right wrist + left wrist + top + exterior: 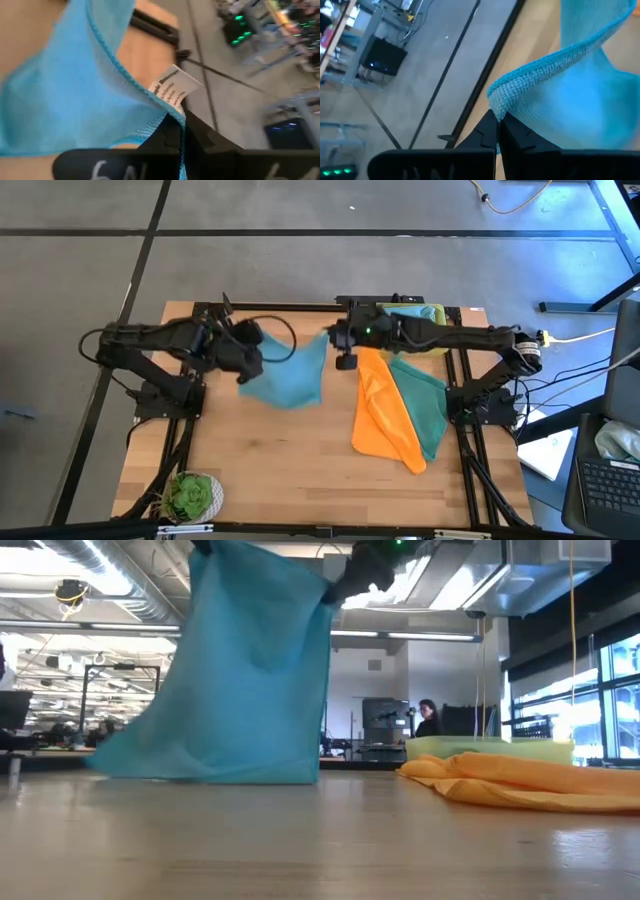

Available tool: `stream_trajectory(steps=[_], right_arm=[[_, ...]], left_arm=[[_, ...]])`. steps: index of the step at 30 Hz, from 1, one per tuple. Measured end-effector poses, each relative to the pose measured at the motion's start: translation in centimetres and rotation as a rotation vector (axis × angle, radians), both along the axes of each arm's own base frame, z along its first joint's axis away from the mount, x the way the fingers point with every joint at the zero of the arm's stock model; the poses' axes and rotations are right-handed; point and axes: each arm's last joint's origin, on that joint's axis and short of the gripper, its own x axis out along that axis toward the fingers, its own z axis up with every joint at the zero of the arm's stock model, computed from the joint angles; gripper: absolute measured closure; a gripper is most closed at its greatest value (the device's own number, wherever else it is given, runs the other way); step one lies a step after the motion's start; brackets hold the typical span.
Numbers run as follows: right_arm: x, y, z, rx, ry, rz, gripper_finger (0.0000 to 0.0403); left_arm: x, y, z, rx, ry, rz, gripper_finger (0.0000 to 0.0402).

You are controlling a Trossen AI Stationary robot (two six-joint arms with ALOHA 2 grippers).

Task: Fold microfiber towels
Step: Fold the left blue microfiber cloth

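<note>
- Light blue microfiber towel (290, 375): I hold it by two top corners, one in each gripper, lifted above the wooden table (300, 470). In the low view it hangs as a broad sheet with its bottom edge touching the tabletop.
- My left gripper (498, 125): fingers clamped on one corner of the light blue towel; the looped weave bunches just above my fingertips. In the high view this gripper sits at about 10 o'clock from the table centre.
- My right gripper (181, 131): fingers pinched on the opposite corner, just beside the small white tag (175, 89) with printed text. In the high view it sits at about 12 o'clock from the table centre.
- Orange towel (385, 415): lies crumpled on the table at about 3 o'clock from the table centre, in a long strip. It is well apart from both grippers.
- Teal towel (425, 405): lies flat, touching the orange towel on its 3 o'clock side and partly under it.
- Yellow tray (425, 310): at the far edge, about 1 o'clock, partly hidden under my right arm.
- Small green potted plant (192, 495): at the near corner, about 8 o'clock.
- A person (430, 718) shows in the room beyond the table.
</note>
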Motion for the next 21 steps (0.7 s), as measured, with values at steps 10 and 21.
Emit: stream_trajectory(steps=[10,21], right_arm=[[-1.0,6.2,1.7,0.092,0.161,0.134,0.0402],[-3.2,18.4,-2.5,0.273,0.204,0.402,0.04]], left_arm=[[-0.7,-3.2,-0.1,-0.295,-0.092,-0.047,0.0401],[-3.7,-14.1,-8.7,-0.598,-0.053,0.004,0.0401]])
